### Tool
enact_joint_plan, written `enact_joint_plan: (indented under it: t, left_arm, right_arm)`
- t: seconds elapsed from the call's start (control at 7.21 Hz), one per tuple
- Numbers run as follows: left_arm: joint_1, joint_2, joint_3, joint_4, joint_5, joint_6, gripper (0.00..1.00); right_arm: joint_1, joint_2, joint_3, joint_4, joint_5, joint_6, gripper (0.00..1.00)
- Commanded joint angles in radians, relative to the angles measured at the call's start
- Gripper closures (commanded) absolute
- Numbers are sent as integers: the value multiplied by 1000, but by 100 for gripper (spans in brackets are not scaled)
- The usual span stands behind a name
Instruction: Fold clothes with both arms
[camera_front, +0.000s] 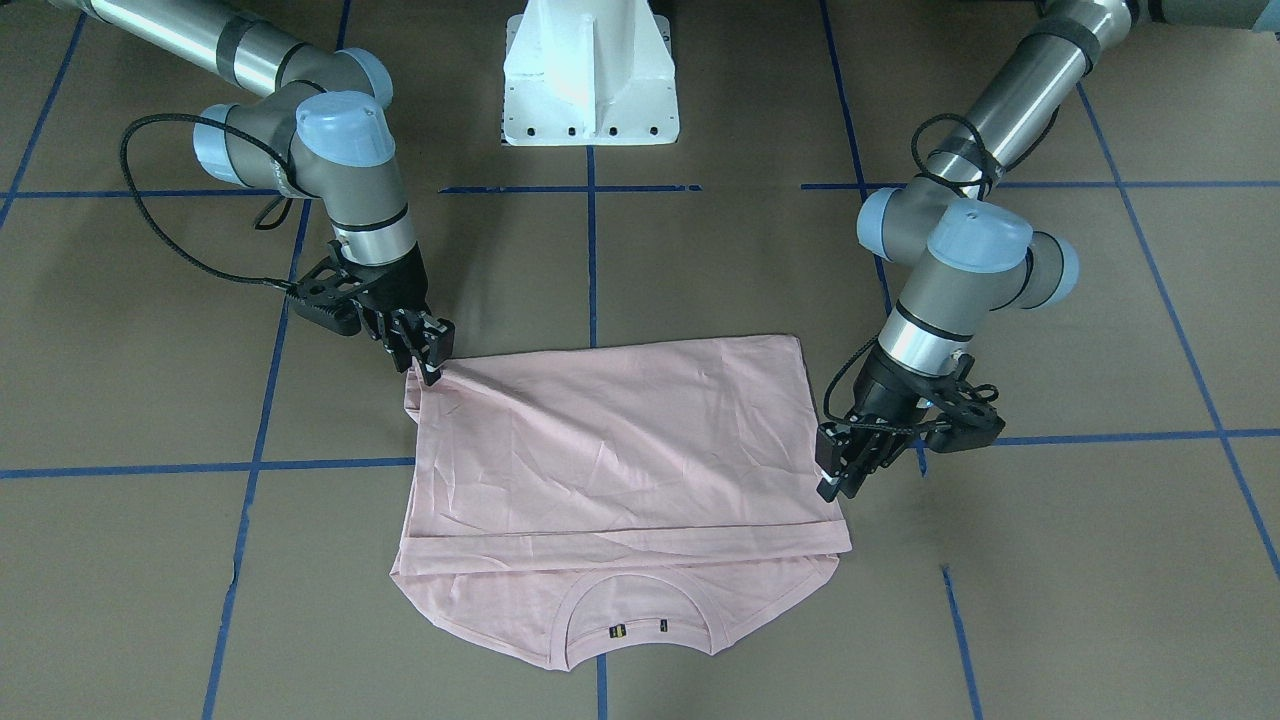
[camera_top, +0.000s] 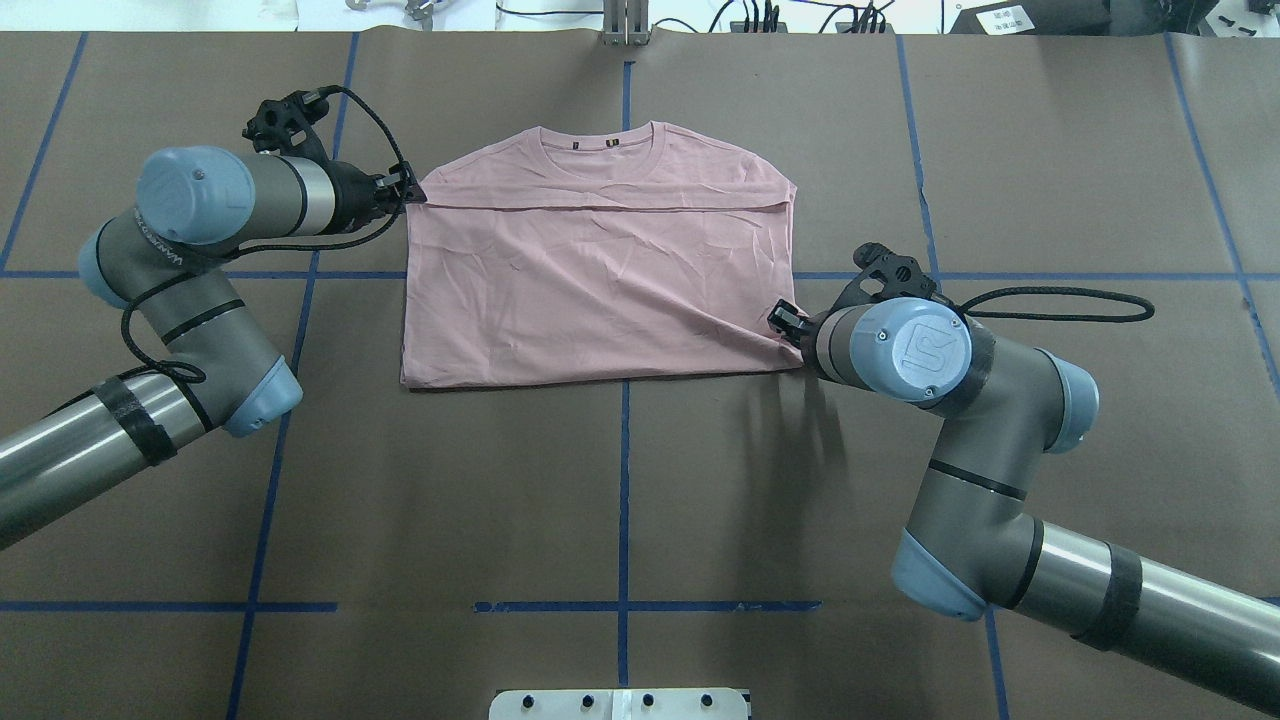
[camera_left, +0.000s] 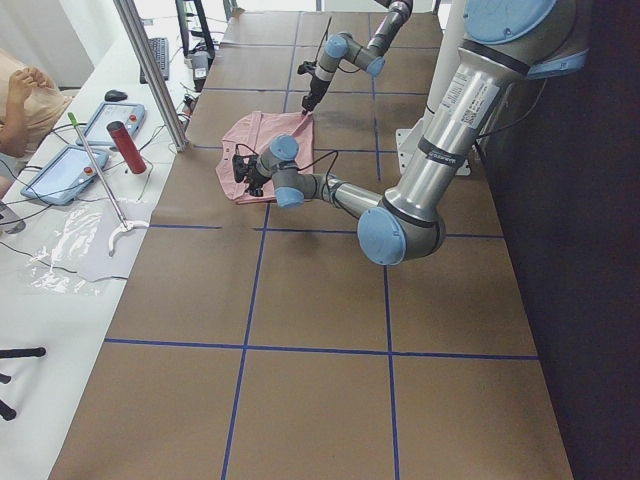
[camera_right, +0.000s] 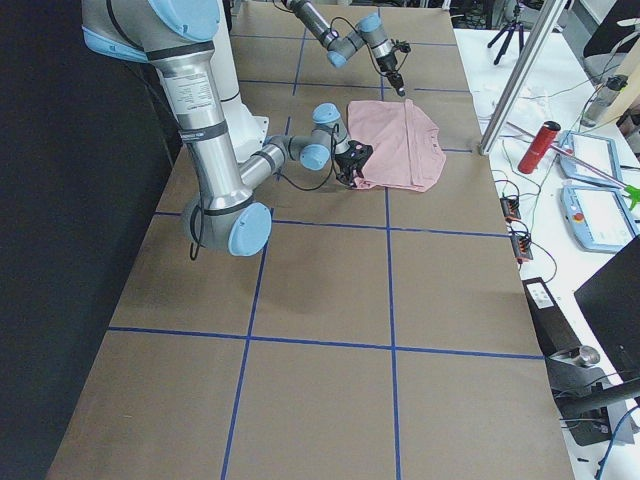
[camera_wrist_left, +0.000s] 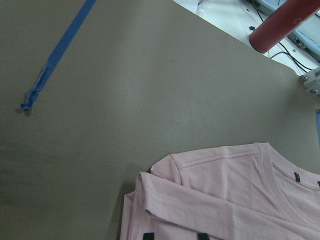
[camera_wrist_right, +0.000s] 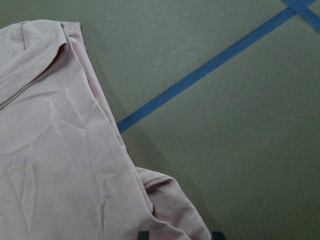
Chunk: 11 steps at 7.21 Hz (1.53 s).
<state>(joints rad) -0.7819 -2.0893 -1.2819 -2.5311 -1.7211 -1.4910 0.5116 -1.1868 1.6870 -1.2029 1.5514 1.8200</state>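
- Now the right jaws sit at the lower right corner of the T-shirt (camera_top: 600, 290) in the overhead view. In the right wrist view their fingertips (camera_wrist_right: 143, 235) show as two dark marks at the bottom edge. A bunched corner of cloth fills the gap between them, and they are closing on it.
- Creases fan out from that raised corner across the pink cloth.
- Left jaws hover at the upper left of the T-shirt in the overhead view, at the end of the folded-over edge. Their fingertips (camera_wrist_left: 148, 235) stand a little apart above the cloth, with nothing held between them.
- Right arm (camera_top: 920, 350) comes in from the lower right of the overhead view, left arm (camera_top: 200, 200) from the lower left.
- The T-shirt lies on the brown surface (camera_top: 620, 480), its lower part folded up so the hem runs straight across just below the collar (camera_top: 603, 140).
- Blue tape lines (camera_top: 624, 500) cross the surface, and a white pedestal (camera_front: 590, 80) stands at the top centre of the front-facing view.
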Motion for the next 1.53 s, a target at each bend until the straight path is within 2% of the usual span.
enact_joint_plan:
  t: [0.0,0.28,0.55,0.83,0.97,1.11,1.25,1.39]
  left_arm:
    - [1,-1,-7,-1,0,-2,60]
    - [1,0,-24,-1,-2,-43,60]
    - [1,0,-30,-2,-2,-44,60]
    - [1,0,-30,-2,-2,-44,60]
    - [1,0,-30,-2,-2,-51,59]
    - [1,0,-30,-2,-2,-52,59]
    - [1,0,-30,-2,-2,-52,59]
    - [1,0,-30,-2,0,-52,59]
  right_arm:
    - [-1,-4,7,-3,1,5,99]
    - [-1,-10,22,-4,9,2,100]
    - [1,-43,86,-10,15,2,100]
    - [-1,-56,103,-12,27,2,100]
    - [-10,-53,96,-12,23,13,97]
    - [-11,-39,86,-12,24,13,65]
    - [-15,-31,56,-10,15,13,42]
    - [-15,-22,36,-9,15,13,38]
